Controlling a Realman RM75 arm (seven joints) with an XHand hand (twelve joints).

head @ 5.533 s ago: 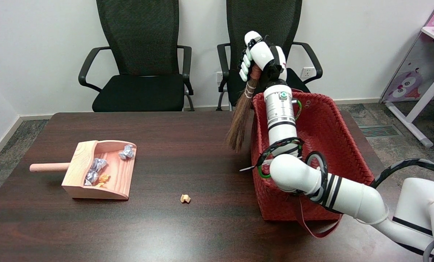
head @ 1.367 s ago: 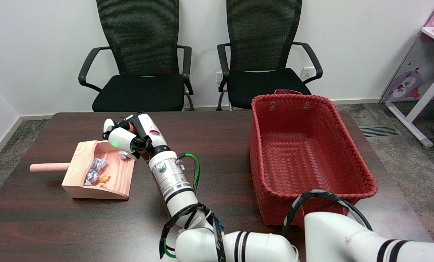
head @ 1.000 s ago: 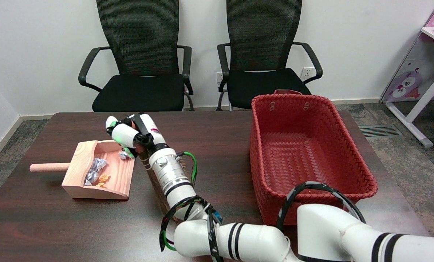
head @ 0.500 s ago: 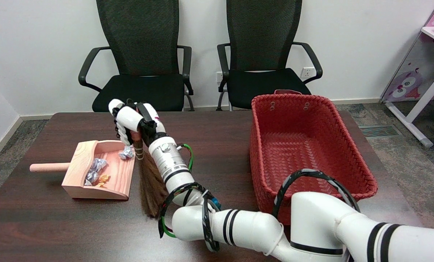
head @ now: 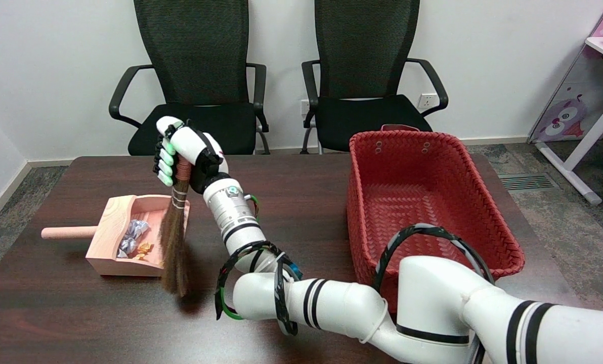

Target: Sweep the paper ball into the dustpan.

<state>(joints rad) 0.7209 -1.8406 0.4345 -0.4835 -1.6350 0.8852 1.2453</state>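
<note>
The right hand [head: 182, 154] sits left of frame centre, raised above the table [head: 291, 202]. Its fingers [head: 164, 161] are curled tight around the wrapped upper end of the broom [head: 175, 237], with no gap visible between fingers and handle. The broom hangs nearly upright below the hand. Its brown bristles fan downward in front of the right edge of the dustpan [head: 114, 237]. The bristle tips end at the lower front corner of the dustpan; whether they touch the table cannot be determined.

The dustpan lies at the left of the frame on the table, handle pointing left, open mouth facing right. Inside it are silver balls [head: 132, 235] and a small orange paper ball [head: 144, 247], lying near the front wall, just left of the bristles. Part of the dustpan floor is hidden behind the broom.

The right arm [head: 332, 308] runs from the lower right corner up and left to the hand. A red basket [head: 433, 151] stands on the table at the right of centre, well apart from the dustpan. Two black chairs [head: 200, 76] stand behind the table.
</note>
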